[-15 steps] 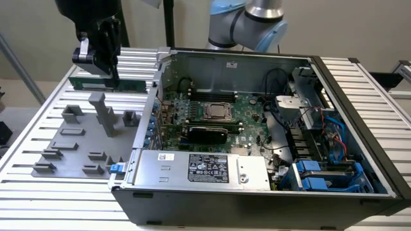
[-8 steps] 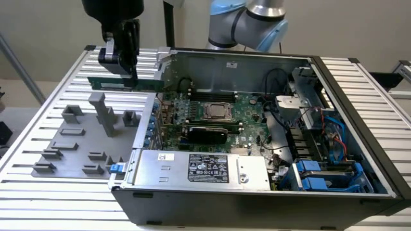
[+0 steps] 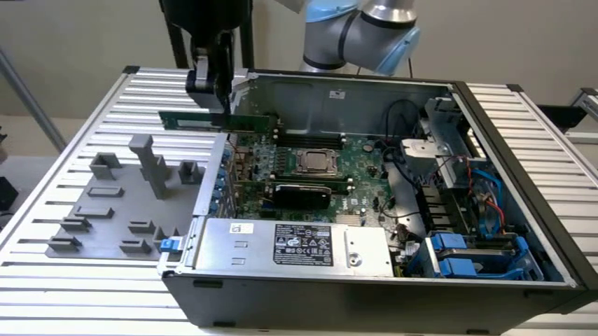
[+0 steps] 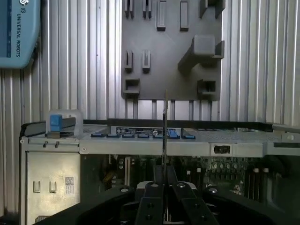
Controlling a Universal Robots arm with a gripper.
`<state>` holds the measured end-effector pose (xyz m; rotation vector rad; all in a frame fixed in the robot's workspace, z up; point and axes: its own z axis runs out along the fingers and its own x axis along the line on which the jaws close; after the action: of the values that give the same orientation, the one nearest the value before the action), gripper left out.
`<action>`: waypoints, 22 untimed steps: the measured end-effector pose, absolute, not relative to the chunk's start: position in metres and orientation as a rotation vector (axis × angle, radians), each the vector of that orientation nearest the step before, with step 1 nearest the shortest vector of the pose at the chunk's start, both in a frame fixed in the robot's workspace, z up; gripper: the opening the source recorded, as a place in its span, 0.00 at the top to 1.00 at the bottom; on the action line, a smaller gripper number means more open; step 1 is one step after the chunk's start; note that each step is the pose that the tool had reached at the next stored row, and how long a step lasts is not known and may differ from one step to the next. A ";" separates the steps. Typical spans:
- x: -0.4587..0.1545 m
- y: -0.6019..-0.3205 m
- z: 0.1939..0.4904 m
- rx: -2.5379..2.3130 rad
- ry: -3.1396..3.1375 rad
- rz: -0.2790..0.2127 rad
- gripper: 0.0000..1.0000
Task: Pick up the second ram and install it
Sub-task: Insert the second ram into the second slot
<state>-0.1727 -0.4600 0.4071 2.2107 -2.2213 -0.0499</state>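
Over the case [image 3: 374, 297], second ram [image 3: 248, 123] in claw [image 3: 220, 106]

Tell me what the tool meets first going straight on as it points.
Likely the case rim, met by the ram in the tool; depth is unclear.

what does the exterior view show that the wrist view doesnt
Exterior view: the second ram broadside, green face showing, at the case rim, plus the CPU socket. Wrist view: the ram edge-on, a thin line rising from the gripper, and the arm's blue teach pendant. Both: gripper shut on the ram, grey tray, open case.
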 end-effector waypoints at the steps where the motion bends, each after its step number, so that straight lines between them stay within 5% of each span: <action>1: -0.168 -0.460 0.407 2.211 -2.222 -0.052 1.00; 22: -0.073 -0.449 0.395 2.216 -2.226 -0.073 1.00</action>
<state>-0.0727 -0.4489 0.3952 2.2158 -2.2260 -0.0733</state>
